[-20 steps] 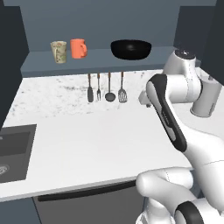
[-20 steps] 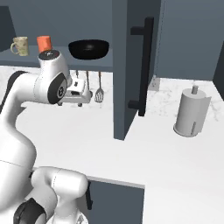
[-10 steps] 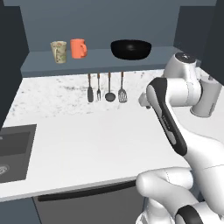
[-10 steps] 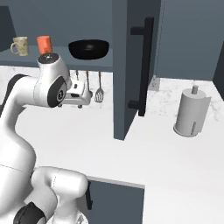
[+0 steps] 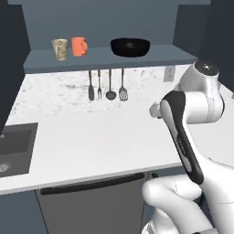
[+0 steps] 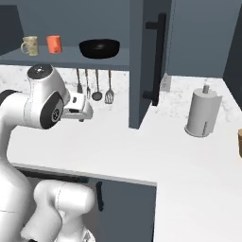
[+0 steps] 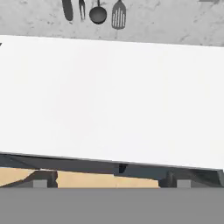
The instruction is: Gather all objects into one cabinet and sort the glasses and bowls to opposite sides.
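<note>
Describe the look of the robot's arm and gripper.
The arm is glossy white with rounded, bulbous shells and dark grey to black bands at the joints; a long black strip runs along one link. A round grey cap tops the upper joint. The gripper is a small boxy white block. No cables show.

Glossy black bowl (image 5: 130, 47); matt white counter (image 5: 100, 137); speckled stone backsplash (image 5: 59, 89).

White counter (image 5: 91, 137) lies bare & open mid-span. Hanging utensils (image 5: 109, 84) line back wall; open cabinet door (image 6: 153, 56) juts out at right, paper-towel holder (image 6: 202, 112) beyond it.
</note>
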